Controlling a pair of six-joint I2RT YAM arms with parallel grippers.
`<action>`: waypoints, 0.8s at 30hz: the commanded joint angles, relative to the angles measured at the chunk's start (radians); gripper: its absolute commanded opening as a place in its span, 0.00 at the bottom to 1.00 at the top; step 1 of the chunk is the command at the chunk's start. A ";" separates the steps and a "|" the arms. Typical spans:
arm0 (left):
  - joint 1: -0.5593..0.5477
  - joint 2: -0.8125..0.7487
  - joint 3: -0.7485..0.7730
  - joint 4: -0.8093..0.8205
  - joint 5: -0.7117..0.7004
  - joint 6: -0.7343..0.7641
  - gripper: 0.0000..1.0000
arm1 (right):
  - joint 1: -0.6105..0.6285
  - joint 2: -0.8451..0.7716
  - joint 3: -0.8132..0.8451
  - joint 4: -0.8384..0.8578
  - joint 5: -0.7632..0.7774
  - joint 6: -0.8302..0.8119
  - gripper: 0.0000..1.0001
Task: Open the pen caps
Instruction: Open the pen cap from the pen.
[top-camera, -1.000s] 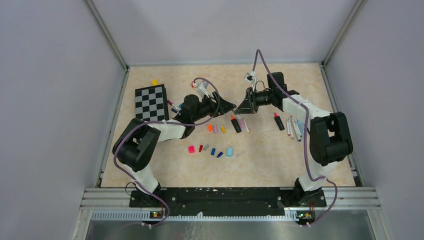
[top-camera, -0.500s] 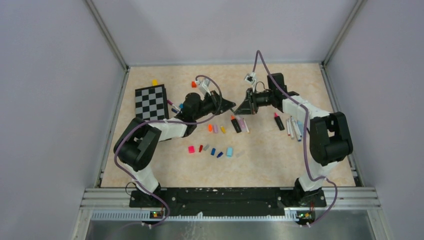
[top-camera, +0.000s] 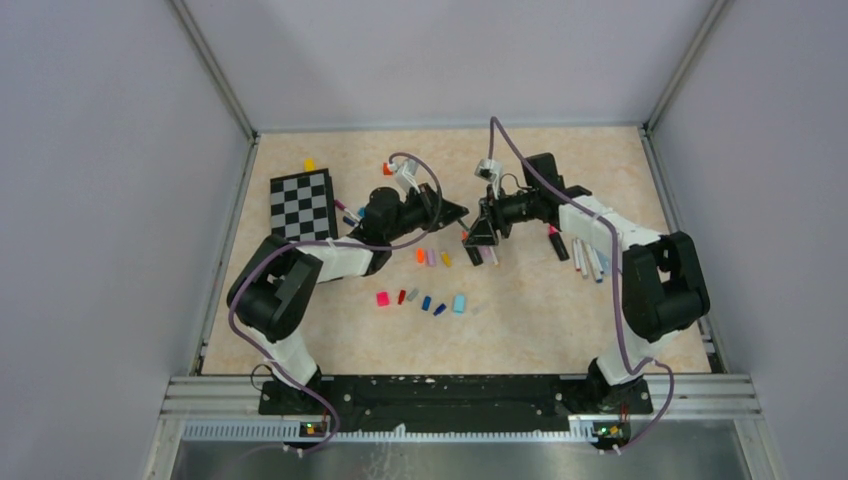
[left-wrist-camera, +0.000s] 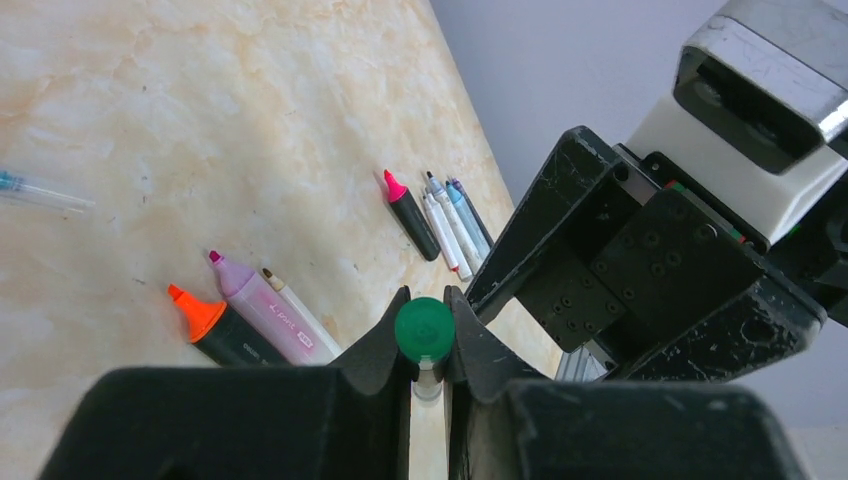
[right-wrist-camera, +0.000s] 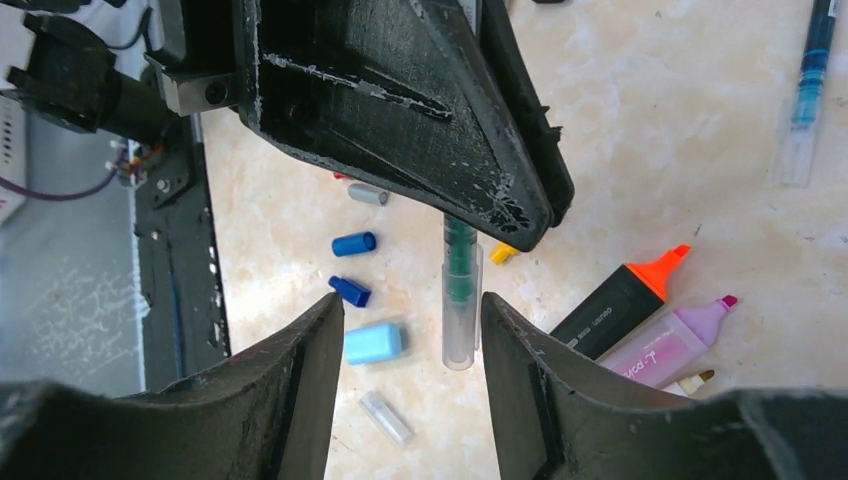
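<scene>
Right jaws newly apart, pen (right-wrist-camera: 460, 300) between

The middle of the surface (top-camera: 350, 340) is blocked: the left jaws, clamped on a green pen (right-wrist-camera: 460, 300), meet the right jaws, spread either side of its clear cap, with loose pens (right-wrist-camera: 620, 310) and pen caps (top-camera: 425, 300) strewn just nearer. Other pens (top-camera: 592, 265) line the right edge, and a checkerboard (top-camera: 302, 203) fills the far left corner. Open room lies along the near edge and in the far right corner.
</scene>
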 joint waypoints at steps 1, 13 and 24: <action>0.003 -0.039 -0.014 0.061 -0.007 -0.013 0.00 | 0.035 -0.008 0.051 -0.043 0.074 -0.059 0.48; 0.027 -0.081 -0.037 0.108 -0.036 -0.070 0.00 | 0.043 -0.015 0.046 -0.064 0.086 -0.098 0.00; 0.273 -0.170 0.158 -0.044 -0.109 -0.069 0.00 | 0.049 -0.063 -0.128 -0.052 0.157 -0.157 0.00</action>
